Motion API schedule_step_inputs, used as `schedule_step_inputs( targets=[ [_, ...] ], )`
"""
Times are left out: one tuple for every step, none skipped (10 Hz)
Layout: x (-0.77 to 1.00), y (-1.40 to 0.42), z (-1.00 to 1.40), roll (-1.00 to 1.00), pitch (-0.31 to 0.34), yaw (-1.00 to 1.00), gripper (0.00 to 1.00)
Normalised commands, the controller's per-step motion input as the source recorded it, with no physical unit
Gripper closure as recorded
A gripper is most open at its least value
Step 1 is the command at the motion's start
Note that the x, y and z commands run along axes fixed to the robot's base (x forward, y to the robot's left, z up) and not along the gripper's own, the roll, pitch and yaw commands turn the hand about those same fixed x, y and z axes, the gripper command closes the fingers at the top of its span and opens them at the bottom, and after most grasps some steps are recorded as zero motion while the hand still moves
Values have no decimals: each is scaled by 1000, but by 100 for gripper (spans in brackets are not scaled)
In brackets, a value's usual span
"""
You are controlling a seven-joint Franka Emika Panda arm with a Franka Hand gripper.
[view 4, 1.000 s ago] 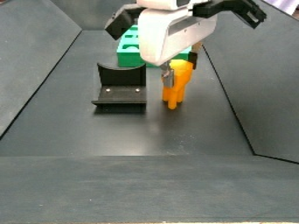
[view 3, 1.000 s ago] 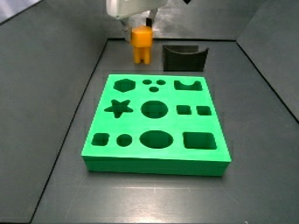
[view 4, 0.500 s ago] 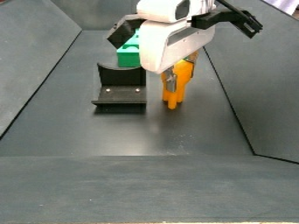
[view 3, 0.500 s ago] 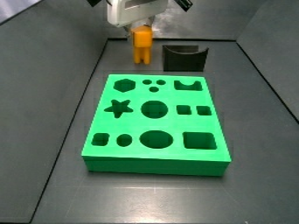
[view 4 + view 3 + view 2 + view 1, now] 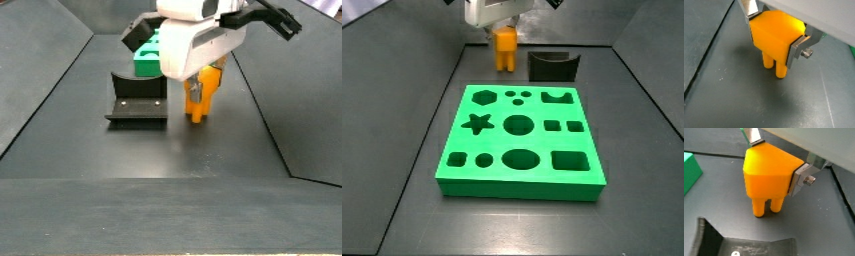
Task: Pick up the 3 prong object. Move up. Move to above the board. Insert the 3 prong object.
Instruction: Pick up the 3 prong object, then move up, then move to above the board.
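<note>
The gripper [image 5: 774, 159] was closed on the 3 prong object [image 5: 767, 178], its silver fingers [image 5: 797, 50] pressed against opposite sides of the orange block's chunky top in both wrist views. The prongs hung straight down, upright. In a wrist view their tips seemed at or just above the dark floor [image 5: 744, 95] — whether they touched it could not be told.

In a side view the gripper [image 5: 500, 25] held the object [image 5: 504, 50] beyond the far edge of the board [image 5: 520, 140], beside the fixture [image 5: 553, 66] and apart from it. The opposite side view showed the object [image 5: 201, 95] just beside the fixture [image 5: 136, 100], with the board [image 5: 150, 58] behind and mostly hidden by the gripper [image 5: 203, 75].

By my reading, the pick was done — the grasp looked firm and square. The lift had hardly begun, if at all. Left to do: rise clear of the floor, carry over the board, and lower the prongs into the three small holes [image 5: 519, 97] near the board's far edge. The board's cutouts all stood empty, so nothing was inserted yet.
</note>
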Motion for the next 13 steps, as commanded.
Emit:
schedule_step_inputs(
  targets=[
    [0, 0, 0, 0, 0, 0, 100],
    [0, 0, 0, 0, 0, 0, 100],
    [0, 0, 0, 0, 0, 0, 100],
    [0, 0, 0, 0, 0, 0, 100],
    [0, 0, 0, 0, 0, 0, 100],
    [0, 0, 833, 0, 0, 0, 100],
    [-16, 3, 843, -2, -1, 33, 100],
    [-57, 2, 716, 6, 17, 34, 100],
    [-46, 1, 574, 23, 15, 23, 100],
    [-30, 4, 359, 44, 28, 11, 100],
    [-26, 3, 245, 54, 35, 8, 100],
    [-95, 156, 1000, -109, -290, 17, 100],
    [-96, 160, 1000, -102, -284, 13, 100]
  ],
)
